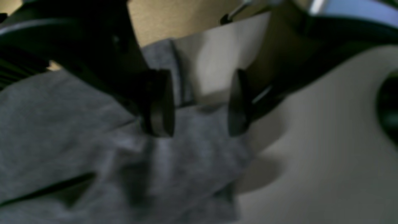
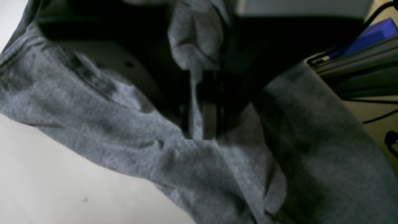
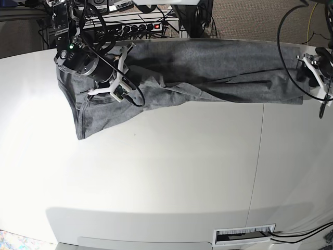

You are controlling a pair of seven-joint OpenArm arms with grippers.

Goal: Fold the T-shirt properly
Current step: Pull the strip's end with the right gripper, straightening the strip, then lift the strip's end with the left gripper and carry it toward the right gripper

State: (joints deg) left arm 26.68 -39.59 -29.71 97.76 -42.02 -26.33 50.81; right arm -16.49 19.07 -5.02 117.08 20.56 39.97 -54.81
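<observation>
The grey T-shirt (image 3: 208, 67) lies stretched in a long band along the far edge of the white table (image 3: 166, 172), with one end hanging down at the left. My right gripper (image 3: 115, 87) is at that left end. In the right wrist view it (image 2: 202, 109) is shut on a bunched fold of the T-shirt (image 2: 93, 124). My left gripper (image 3: 315, 67) hovers at the shirt's right end. Its black pads (image 1: 158, 102) stand wide apart, open, just over the T-shirt's edge (image 1: 77, 124) with nothing pinched between them.
A power strip (image 3: 148, 26) and tangled cables sit behind the table's far edge. A blue object (image 2: 370, 35) lies beyond the shirt on the right arm's side. A slot (image 3: 244, 234) is cut near the table's front edge.
</observation>
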